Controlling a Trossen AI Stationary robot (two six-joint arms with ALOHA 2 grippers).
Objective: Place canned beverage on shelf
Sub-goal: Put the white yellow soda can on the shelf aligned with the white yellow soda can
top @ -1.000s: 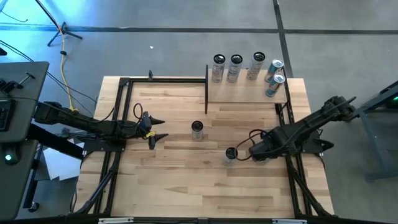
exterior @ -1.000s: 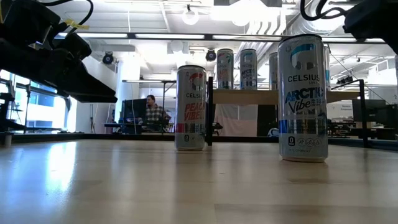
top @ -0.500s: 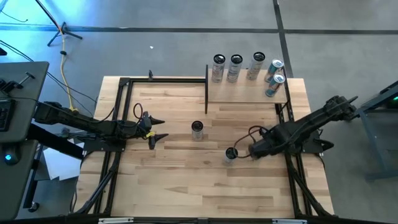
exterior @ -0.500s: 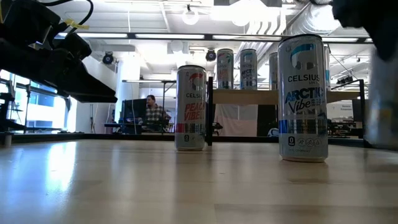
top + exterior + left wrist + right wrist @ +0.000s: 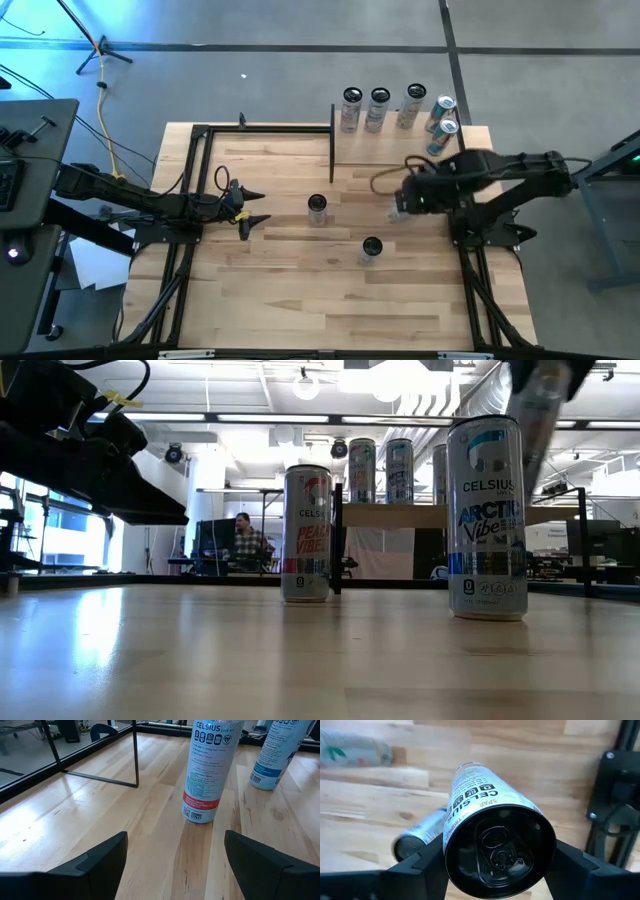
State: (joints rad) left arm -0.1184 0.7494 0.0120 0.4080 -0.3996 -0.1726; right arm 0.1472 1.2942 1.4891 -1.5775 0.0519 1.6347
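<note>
held can (image 5: 540,410) blurred, cut off above

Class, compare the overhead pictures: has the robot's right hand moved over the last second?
Yes. The right hand, gripping a can, has moved away from the standing Arctic Vibe can, toward the shelf.

An open-plan lab: exposed ceiling ducts (image 5: 440,400), a person (image 5: 243,538) at desks.

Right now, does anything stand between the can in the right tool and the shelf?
Nothing visible does. The right tool holds the can raised just in front of the shelf, whose near strip is bare; five cans line its far edge and right end.
</note>
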